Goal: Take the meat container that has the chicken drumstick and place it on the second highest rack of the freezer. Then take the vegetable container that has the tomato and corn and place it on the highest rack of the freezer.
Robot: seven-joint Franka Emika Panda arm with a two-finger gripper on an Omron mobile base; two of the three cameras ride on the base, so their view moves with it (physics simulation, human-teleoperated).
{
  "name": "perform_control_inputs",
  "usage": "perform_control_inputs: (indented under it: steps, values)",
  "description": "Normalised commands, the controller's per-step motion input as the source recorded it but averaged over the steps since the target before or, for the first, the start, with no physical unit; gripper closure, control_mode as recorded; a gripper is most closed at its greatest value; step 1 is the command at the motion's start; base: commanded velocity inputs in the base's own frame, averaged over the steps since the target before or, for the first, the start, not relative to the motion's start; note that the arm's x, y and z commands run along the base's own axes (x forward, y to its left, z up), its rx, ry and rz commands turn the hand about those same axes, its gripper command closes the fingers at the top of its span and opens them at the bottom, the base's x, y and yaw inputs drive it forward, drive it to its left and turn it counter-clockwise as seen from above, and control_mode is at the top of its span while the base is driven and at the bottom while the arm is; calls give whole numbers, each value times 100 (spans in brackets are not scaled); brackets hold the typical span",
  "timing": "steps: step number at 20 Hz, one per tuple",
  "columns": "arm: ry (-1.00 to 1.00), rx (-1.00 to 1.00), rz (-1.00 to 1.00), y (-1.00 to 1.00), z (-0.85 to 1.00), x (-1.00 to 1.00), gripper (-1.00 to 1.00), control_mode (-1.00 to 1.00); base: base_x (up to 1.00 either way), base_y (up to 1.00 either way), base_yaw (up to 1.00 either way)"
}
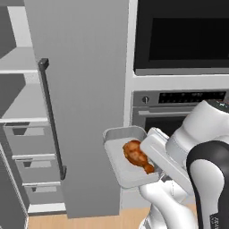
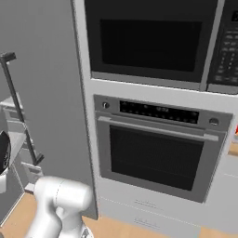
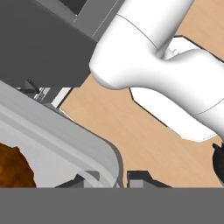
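Note:
The meat container [image 1: 126,178] is a pale grey tray held in mid-air in front of the closed door to the right of the open freezer. The chicken drumstick [image 1: 136,154] lies in it. My gripper [image 1: 151,154] is shut on the tray's right rim. In the hand view the tray's rim [image 3: 57,140] runs between the two fingertips of the gripper [image 3: 111,177], and the drumstick [image 3: 13,168] is at the lower left. Inside the freezer, at the left, are the highest rack [image 1: 18,60] and the second highest rack [image 1: 22,105]. A bit of the vegetable container and tomato shows at the right edge of the right base view; the corn is out of view.
The door's dark bar handle [image 1: 51,120] stands between the tray and the racks. Drawers [image 1: 31,138] sit below the racks. A built-in oven [image 2: 158,148] and a microwave [image 2: 148,42] fill the wall to the right. The floor is wood.

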Motion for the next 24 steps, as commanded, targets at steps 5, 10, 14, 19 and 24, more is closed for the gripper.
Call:
perform_control_inputs:
  steps: [5, 10, 14, 19, 24]
  values:
    - [0, 0, 0, 0, 0, 0, 100, 100, 38, 76, -3]
    - [0, 0, 0, 0, 0, 0, 100, 100, 29, 25, -9]
    - [0, 0, 0, 0, 0, 0, 100, 100, 38, 4, -10]
    - [0, 0, 0, 0, 0, 0, 100, 100, 18, 68, -2]
    - [0, 0, 0, 0, 0, 0, 100, 100, 39, 82, -1]
